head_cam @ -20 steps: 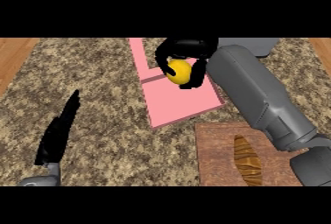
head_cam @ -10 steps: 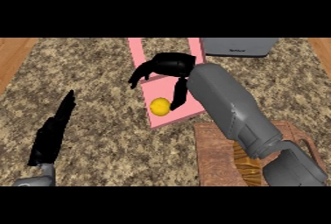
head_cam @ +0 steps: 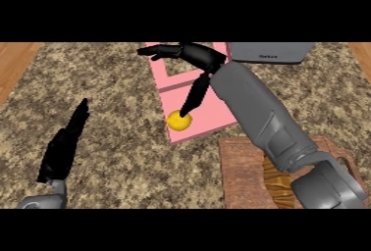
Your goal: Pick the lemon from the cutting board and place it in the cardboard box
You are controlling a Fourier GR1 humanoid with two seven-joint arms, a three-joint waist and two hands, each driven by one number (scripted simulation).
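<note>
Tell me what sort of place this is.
Probably a kitchen counter: a speckled stone countertop edged in wood, a wooden cutting board at lower right, and a lemon lying in a pink box. A grey appliance sits at the far edge.

Looking steeply down from my head camera. Counter top (head_cam: 123, 98) fills most of view: speckled granite, brown and beige with dark flecks, same pattern throughout. I see wood strip (head_cam: 16, 63) at far left edge, warm orange-brown, grain running away from me. Matching wood sliver (head_cam: 361, 56) at far right edge. Grey appliance (head_cam: 272, 51) at top, cut off by frame, small marking on its front illegible. Light even, soft shadows on stone.
</note>
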